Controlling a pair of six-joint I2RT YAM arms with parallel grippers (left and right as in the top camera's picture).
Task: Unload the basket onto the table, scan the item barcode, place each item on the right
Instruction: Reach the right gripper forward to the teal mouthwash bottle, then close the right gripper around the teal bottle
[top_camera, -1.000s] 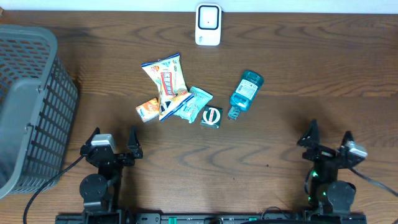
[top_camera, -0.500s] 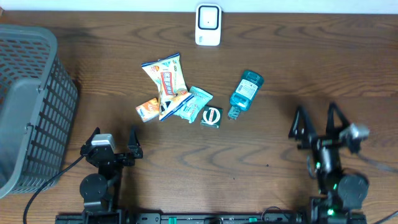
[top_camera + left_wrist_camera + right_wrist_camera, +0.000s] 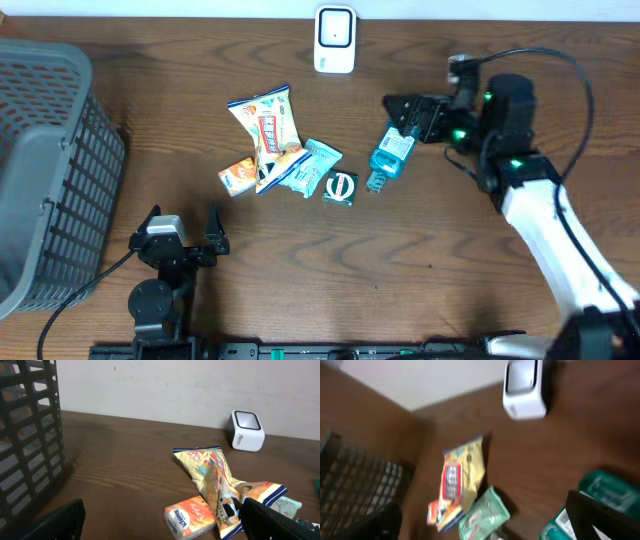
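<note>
Moved: right arm swung out from the near edge to the teal bottle (image 3: 395, 150); left arm stayed parked.
Right claw (image 3: 398, 118): fingers spread wide over the bottle's far end, gripping nothing.
Left claw (image 3: 183, 215): spread apart, empty.
Bottle: lay flat, right of the snack bag (image 3: 265, 125); label unreadable.
Scanner (image 3: 334, 40): white, at the counter's (image 3: 300, 270) far edge; side lettering too small to read.
Room: bare wood before the items; basket (image 3: 50, 150) filled the left edge.

A dark brown wooden table (image 3: 300, 270) with a strong wavy grain fills the scene. Along its far edge stands a plain off-white wall (image 3: 150, 385), bare but for a tiny reddish speck high on the left. The light is soft and even, casting only weak shadows on the wood.
</note>
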